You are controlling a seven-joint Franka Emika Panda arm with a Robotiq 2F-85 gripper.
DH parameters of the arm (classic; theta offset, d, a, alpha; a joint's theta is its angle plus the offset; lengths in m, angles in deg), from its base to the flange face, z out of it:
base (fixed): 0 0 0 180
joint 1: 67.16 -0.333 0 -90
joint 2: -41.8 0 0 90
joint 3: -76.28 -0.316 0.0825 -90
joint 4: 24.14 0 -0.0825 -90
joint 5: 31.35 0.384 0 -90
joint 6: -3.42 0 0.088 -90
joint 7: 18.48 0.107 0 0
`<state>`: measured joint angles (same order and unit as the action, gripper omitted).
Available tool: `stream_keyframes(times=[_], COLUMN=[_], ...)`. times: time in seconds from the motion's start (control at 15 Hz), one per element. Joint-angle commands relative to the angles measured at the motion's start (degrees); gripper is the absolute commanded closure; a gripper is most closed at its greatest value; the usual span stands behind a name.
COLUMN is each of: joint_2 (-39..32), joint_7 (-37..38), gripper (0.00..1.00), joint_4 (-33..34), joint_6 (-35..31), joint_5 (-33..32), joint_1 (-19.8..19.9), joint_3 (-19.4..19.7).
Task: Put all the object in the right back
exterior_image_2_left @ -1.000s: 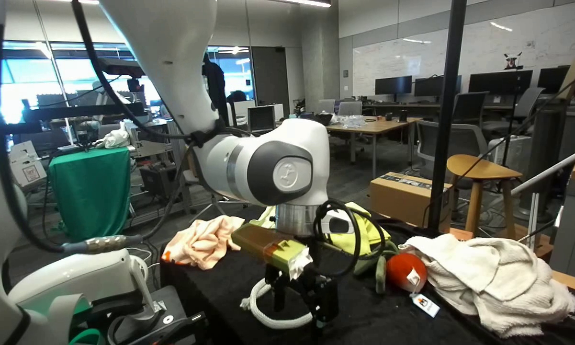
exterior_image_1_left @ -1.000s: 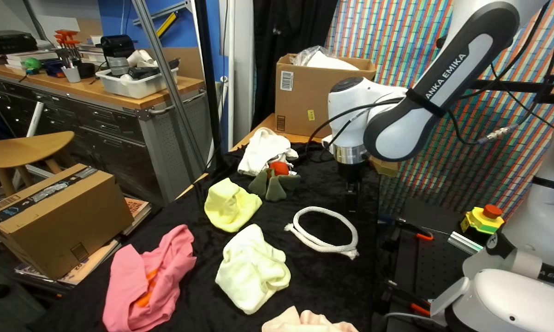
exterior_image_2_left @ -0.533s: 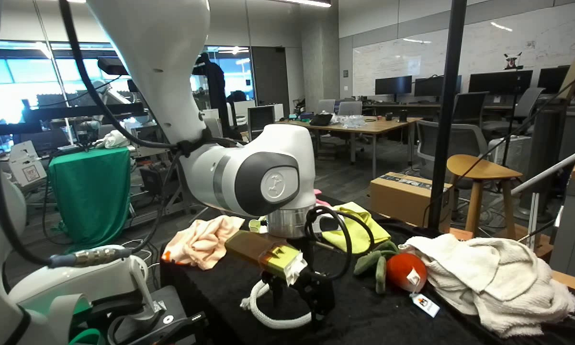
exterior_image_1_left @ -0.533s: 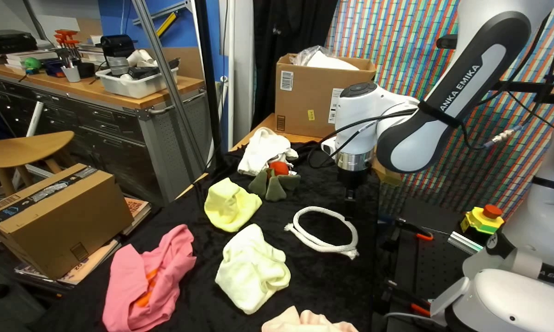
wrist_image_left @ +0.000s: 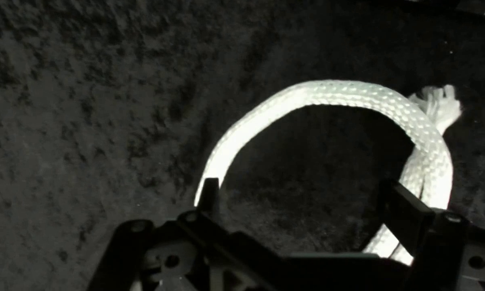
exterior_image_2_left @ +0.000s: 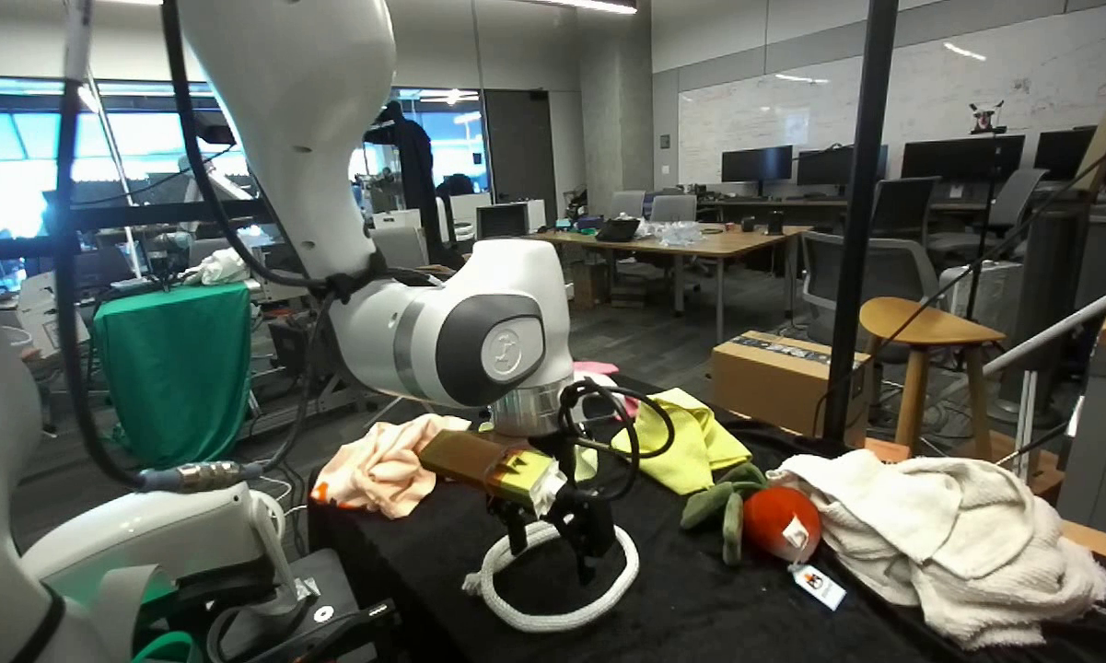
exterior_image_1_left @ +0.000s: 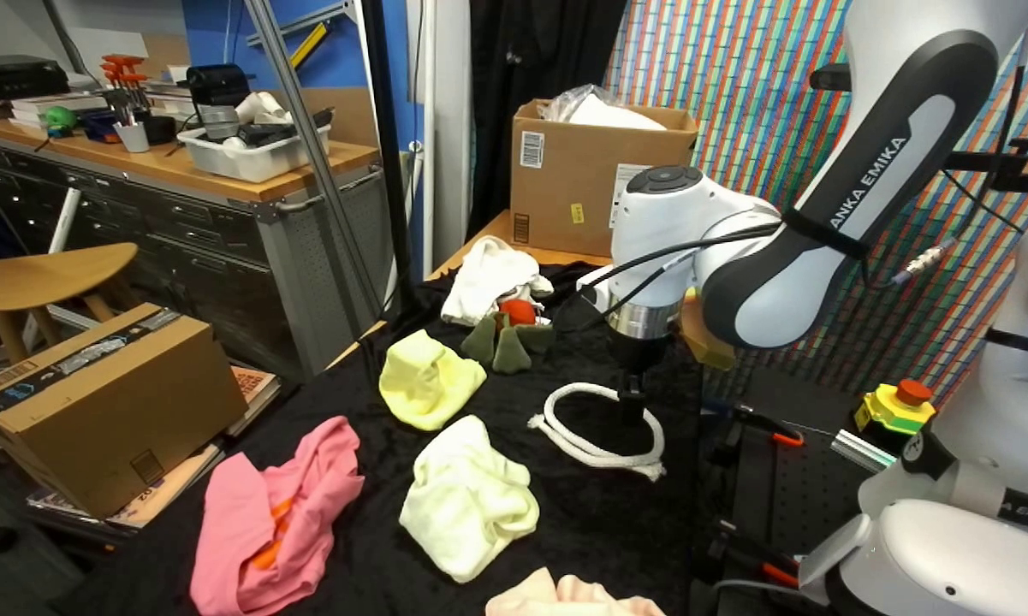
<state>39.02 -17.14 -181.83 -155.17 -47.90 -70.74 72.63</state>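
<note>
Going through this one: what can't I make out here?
Peach cloth: cut off by the bottom edge in an exterior view.
White rope: lower part hidden by the end effector in the wrist view.
Pink cloth: mostly hidden behind the arm in an exterior view.
Tag beside the red-green item: print too small in an exterior view.

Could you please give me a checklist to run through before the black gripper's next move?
1. Gripper open: ok, fingers spread apart.
2. Grip free: ok, nothing is held.
3. White braided rope ring resting on the black velvety cloth: ok.
4. Fingers clear of the ring: cannot tell; they overlap it in the wrist view.
5. Red ball-shaped toy with green lobes apart from the gripper: ok, beside the crumpled white towel.
6. Exact "right back" spot: cannot tell; no mark for it shows.
</note>
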Motion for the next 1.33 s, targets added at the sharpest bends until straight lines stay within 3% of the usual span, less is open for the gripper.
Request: stream_keyframes(times=[0.0, 0.4, 1.27], joint_2=[-1.89, -4.41, -5.66], joint_7=[0.41, 1.74, 6.16], gripper=[0.0, 0.0, 0.0], joint_4=[0.02, 0.01, 0.04], joint_6=[-3.48, -5.28, -6.33], joint_5=[2.04, 0.91, -7.41], joint_1=[-2.19, -4.91, -5.18], joint_3=[-1.79, -2.58, -0.74])
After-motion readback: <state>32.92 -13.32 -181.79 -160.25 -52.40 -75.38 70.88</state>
